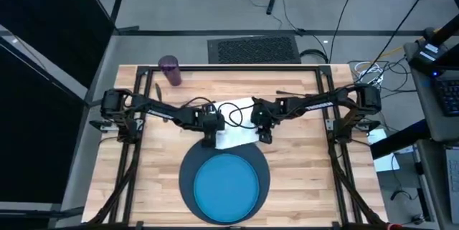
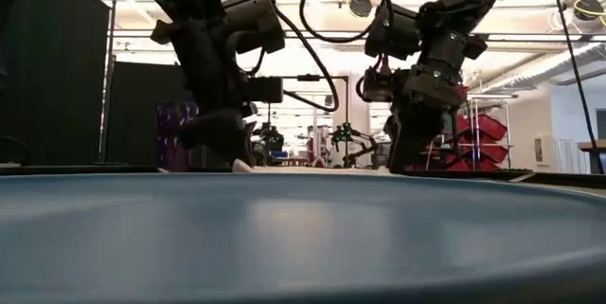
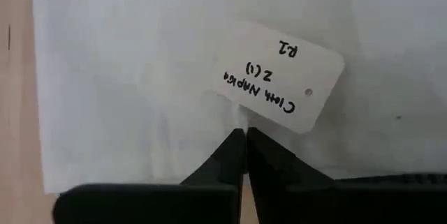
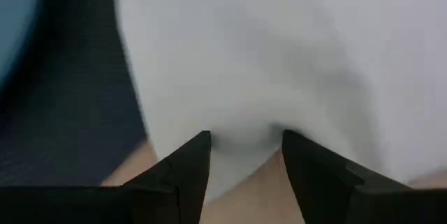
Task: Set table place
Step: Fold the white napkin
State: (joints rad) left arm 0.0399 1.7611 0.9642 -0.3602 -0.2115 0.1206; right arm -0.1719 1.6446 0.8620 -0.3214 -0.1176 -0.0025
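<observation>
A white napkin [image 1: 237, 139] with a paper tag [image 3: 279, 77] lies on the table [image 1: 301, 173], just beyond a bright blue plate [image 1: 228, 187] that sits on a dark round mat [image 1: 188, 181]. My left gripper [image 1: 210, 140] is down at the napkin's left side and shut on it [image 3: 244, 135]. My right gripper [image 1: 265, 135] is down at the napkin's right near corner, and its fingers are open around the cloth [image 4: 241, 140]. A purple cup [image 1: 170, 70] stands upright at the far left of the table. My left gripper comes at the napkin from above, pointing down, with its fingertips [image 3: 234, 144] shut together on the cloth beside the tag [image 3: 241, 116]. I cannot tell whether it has one layer or several. The napkin lies flat around them. My right gripper has a bulge of the napkin's corner [image 4: 241, 135] between its two fingers [image 4: 195, 158], coming down from above. The cloth spreads away from the fingers over the table and the mat's rim [image 4: 84, 112].
The plate's rim [image 2: 303, 233] fills the front of the low view. Black frame bars [image 1: 129, 151] run along both sides of the table. Bare wood lies to the left and right of the mat.
</observation>
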